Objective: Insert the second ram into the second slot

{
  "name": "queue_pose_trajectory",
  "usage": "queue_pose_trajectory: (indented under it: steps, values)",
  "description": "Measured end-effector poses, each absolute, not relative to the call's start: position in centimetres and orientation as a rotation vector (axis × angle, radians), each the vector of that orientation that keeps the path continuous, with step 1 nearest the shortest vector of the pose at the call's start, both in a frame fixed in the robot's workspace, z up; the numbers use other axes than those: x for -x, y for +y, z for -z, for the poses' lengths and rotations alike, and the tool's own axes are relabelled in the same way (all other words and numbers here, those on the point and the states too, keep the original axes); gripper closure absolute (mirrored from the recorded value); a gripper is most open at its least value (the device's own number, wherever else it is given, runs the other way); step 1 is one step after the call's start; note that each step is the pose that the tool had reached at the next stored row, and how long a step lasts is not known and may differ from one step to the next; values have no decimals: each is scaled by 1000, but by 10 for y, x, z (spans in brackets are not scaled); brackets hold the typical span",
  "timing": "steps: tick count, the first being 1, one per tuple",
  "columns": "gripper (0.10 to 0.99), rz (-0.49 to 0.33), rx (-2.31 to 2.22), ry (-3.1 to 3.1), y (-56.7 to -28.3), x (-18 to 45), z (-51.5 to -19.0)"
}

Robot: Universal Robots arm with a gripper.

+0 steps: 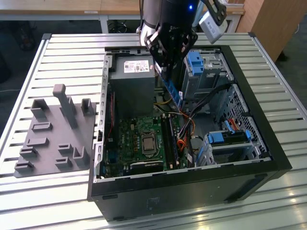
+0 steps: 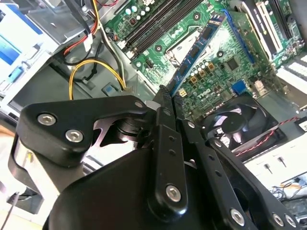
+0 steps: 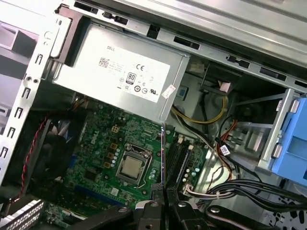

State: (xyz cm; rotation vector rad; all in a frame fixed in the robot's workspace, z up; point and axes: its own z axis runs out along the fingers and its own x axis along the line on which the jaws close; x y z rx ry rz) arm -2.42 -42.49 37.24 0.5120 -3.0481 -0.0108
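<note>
Gripper (image 1: 165,72) is clamped on one end of the second ram (image 1: 172,91). The blue stick slants down out of the jaws and hangs in the air over the far middle of the open computer case (image 1: 249,139), touching nothing.

The memory slots (image 1: 170,139) lie below it and nearer, on the motherboard (image 1: 129,139). They sit just to the exterior view's right of the CPU socket (image 1: 147,143) and run near to far.

Judgement on doing the step well:
- Level the stick first, so its long edge lies parallel to the chosen slot rather than going in corner first.
- Centre it between the slot's ends, then press straight down with even force.
- Watch the loose cables (image 1: 187,129) beside the slots on the exterior view's right, as they could snag.
- I cannot tell whether the slot latches stand open.
</note>
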Motion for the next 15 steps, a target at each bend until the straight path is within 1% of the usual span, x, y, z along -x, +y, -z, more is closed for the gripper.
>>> queue_pose_trajectory:
  steps: [15]
  values:
    - [949,11,-276,-3079,-425,24,-372]
